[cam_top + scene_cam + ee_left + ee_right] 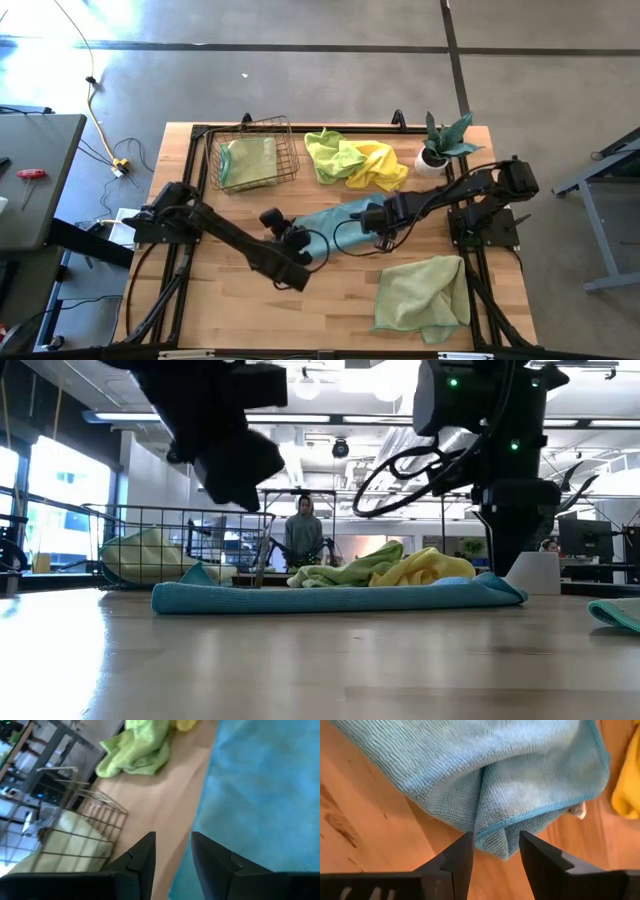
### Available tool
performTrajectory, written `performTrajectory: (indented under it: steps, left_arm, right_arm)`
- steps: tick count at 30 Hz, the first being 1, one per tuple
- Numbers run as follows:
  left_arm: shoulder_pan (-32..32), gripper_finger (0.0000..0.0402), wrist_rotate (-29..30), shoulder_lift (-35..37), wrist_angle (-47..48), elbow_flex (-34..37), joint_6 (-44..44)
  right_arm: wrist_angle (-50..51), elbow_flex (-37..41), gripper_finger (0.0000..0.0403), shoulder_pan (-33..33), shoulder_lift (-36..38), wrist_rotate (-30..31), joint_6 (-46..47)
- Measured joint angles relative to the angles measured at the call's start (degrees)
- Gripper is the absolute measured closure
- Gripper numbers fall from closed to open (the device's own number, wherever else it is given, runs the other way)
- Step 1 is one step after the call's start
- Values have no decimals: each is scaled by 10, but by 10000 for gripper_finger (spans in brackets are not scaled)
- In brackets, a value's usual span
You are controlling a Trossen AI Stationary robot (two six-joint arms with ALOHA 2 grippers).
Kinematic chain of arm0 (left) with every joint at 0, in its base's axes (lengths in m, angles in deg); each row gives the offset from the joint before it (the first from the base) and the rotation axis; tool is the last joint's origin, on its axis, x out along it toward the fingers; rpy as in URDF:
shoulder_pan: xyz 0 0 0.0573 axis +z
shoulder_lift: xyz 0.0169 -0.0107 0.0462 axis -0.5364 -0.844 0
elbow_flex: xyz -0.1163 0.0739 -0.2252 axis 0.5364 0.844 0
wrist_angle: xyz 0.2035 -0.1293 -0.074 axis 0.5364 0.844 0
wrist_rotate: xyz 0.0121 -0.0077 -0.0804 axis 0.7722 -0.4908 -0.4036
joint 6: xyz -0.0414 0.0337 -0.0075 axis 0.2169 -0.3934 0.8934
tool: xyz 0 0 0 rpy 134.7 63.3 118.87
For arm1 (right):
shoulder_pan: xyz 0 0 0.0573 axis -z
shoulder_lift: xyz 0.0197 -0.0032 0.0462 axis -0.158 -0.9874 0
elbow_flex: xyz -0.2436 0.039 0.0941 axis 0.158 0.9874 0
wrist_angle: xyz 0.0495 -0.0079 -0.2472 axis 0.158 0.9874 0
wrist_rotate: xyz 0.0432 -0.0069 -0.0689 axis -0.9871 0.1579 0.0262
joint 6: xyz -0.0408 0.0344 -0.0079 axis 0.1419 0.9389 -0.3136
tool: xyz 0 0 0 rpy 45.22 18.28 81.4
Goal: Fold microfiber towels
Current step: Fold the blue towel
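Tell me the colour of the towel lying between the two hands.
Light blue, with a slightly deeper blue stitched edge: the blue towel shows best in the right wrist view.

Bare tabletop [300,315] lies open across the lower left of the high view. The wire basket [256,152] blocks the upper left, the potted plant [440,148] the upper right. Between them, lime green and yellow towels [355,160] are heaped. A sage towel [422,295] covers the lower right. Both arms crowd the blue towel [335,222] at centre.
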Motion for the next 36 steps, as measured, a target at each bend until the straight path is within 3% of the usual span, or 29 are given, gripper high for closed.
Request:
performTrajectory:
  steps: [8,17,21,29,36]
  left_arm:
    - [3,308,-98,0,-137,71,-97]
    - [22,338,-171,0,-196,139,-78]
    - [21,350,-183,3,-230,161,-77]
    - [21,372,-191,3,-251,167,-76]
    - [18,393,-223,3,-253,167,-76]
  right_arm:
    - [-45,36,249,-19,0,13,34]
    - [-92,66,255,-19,0,22,37]
    - [-89,66,287,-19,2,22,21]
    - [-81,66,392,-19,36,22,-1]
    - [-37,66,401,-19,61,17,-6]
